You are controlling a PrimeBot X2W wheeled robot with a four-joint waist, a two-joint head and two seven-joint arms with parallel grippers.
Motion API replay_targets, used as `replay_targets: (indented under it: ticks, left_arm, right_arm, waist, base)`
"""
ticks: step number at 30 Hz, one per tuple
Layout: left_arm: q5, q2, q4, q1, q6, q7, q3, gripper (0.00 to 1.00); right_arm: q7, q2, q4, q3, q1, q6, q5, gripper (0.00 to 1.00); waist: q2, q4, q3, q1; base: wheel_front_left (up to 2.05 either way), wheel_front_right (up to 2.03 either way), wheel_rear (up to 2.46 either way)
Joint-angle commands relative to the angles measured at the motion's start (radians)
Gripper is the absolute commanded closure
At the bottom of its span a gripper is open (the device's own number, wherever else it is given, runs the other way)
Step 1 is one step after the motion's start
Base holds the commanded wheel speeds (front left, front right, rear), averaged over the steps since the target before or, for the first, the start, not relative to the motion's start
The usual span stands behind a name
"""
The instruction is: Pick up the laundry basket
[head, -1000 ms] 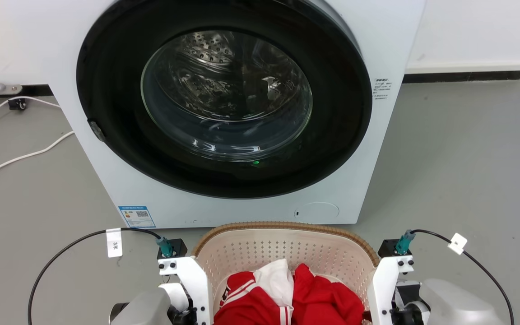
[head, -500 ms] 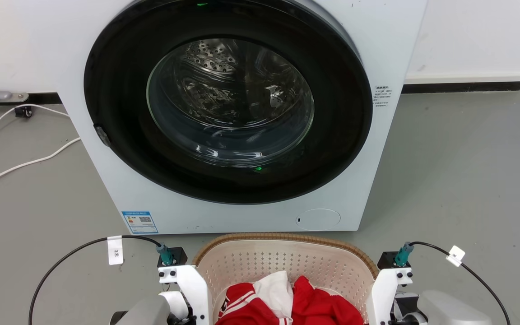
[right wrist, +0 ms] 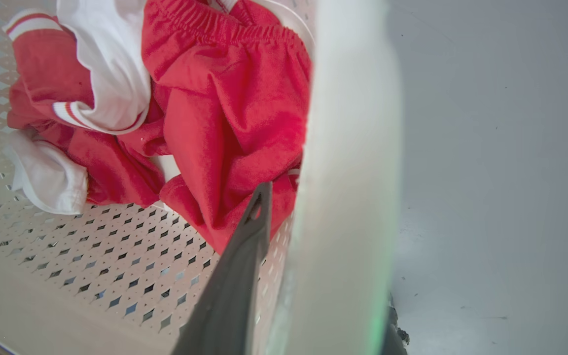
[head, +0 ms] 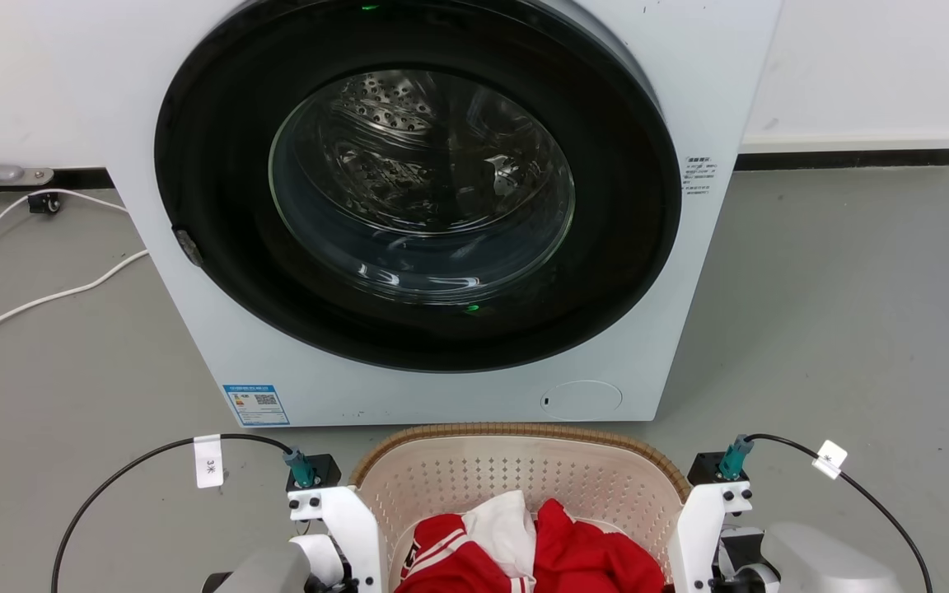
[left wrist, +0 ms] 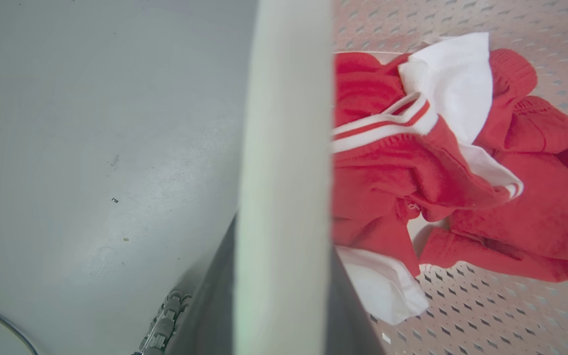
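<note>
Cream perforated laundry basket [head: 524,478], brown woven rim [head: 524,429], red clothes [head: 590,552] inside, both jaws clamped on white handles [left wrist: 284,148]

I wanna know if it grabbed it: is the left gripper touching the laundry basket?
Touching. Left wrist view: fingers of the left gripper sit flush against both sides of the white handle of the laundry basket.

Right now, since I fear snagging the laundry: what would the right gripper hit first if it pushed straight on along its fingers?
Probably the red garment: the inner finger of the right gripper points at it inside the laundry basket; depth is unclear.
</note>
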Motion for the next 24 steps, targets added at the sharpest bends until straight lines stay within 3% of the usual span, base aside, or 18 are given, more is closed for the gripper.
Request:
replay_targets:
  ticks: [1, 24]
  left_arm:
    - [-0.006, -0.017, -0.007, 0.005, -0.009, -0.001, -0.003, 1.00]
    - [-0.044, -0.017, -0.008, -0.003, -0.012, -0.006, -0.036, 1.00]
  right_arm:
    - [0.005, 0.024, -0.016, 0.004, -0.016, 0.016, 0.002, 1.00]
    - [-0.009, 0.025, -0.015, 0.012, -0.021, 0.016, 0.005, 1.00]
  waist:
    - [-0.0001, 0.000, 0.001, 0.0001]
    - [-0.0001, 0.003, 0.006, 0.0001]
  base:
    - [0.00, 0.00, 0.00]
    - [0.00, 0.00, 0.00]
